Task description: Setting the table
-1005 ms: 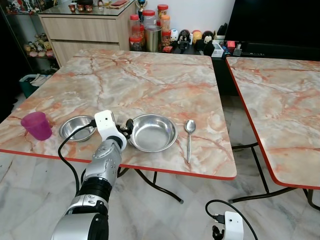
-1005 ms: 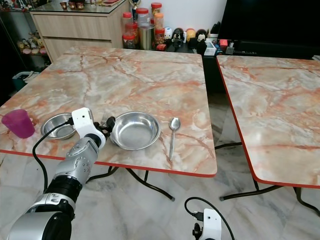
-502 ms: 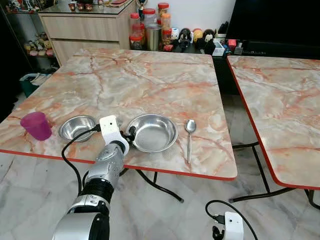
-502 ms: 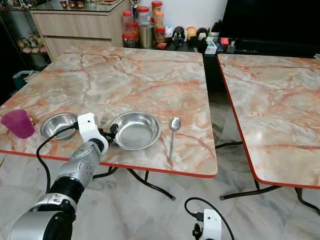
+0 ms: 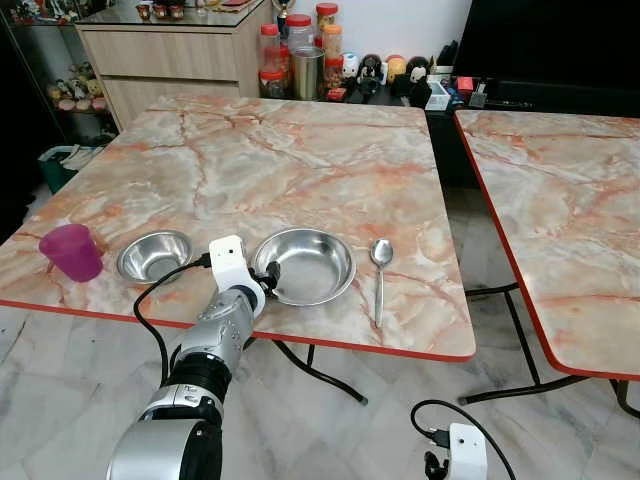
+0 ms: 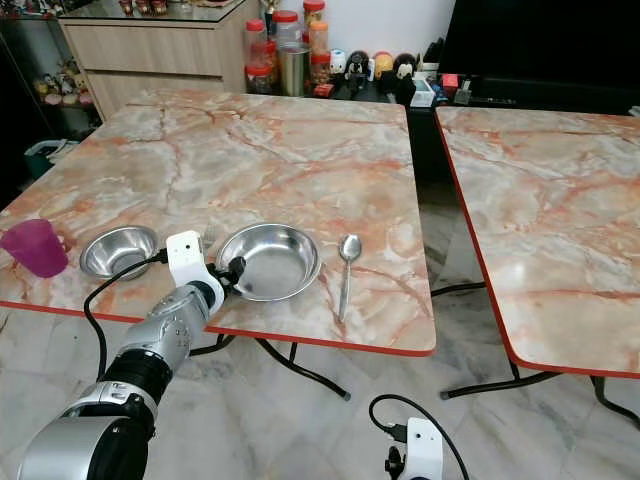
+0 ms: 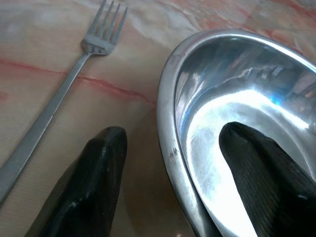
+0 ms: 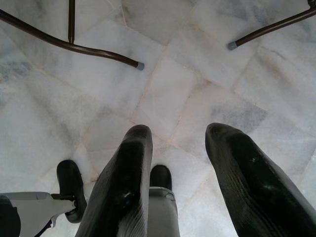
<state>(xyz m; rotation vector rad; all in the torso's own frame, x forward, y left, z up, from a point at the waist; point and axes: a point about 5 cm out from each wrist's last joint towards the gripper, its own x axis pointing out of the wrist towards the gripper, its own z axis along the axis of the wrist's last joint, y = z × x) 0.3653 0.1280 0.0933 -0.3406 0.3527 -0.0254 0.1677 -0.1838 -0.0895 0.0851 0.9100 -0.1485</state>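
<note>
Marble-patterned table (image 5: 300, 150): pink and orange veining, red edge, standing on a pale tiled floor (image 8: 187, 74)
Large steel bowl (image 5: 305, 265): near the table's front edge, between the small steel bowl and the spoon
Small steel bowl (image 5: 154, 254): left of the large one, apart from it
Purple cup (image 5: 71, 251): furthest left, by the table's front corner
Spoon (image 5: 379, 277): right of the large bowl, handle pointing toward the front edge
Fork (image 7: 59, 94): flat on the table just beside the large bowl's left rim, tines pointing away from the robot
Left gripper (image 7: 170, 163): at the large bowl's near-left rim, fingers parted and straddling it, one finger (image 7: 261, 173) inside the bowl and the other outside on the table; whether either presses the rim is hard to tell
Right gripper (image 8: 173, 168): hanging low over the floor, fingers spread, nothing between them
Second table (image 5: 560, 190): same pattern, to the right across a gap
</note>
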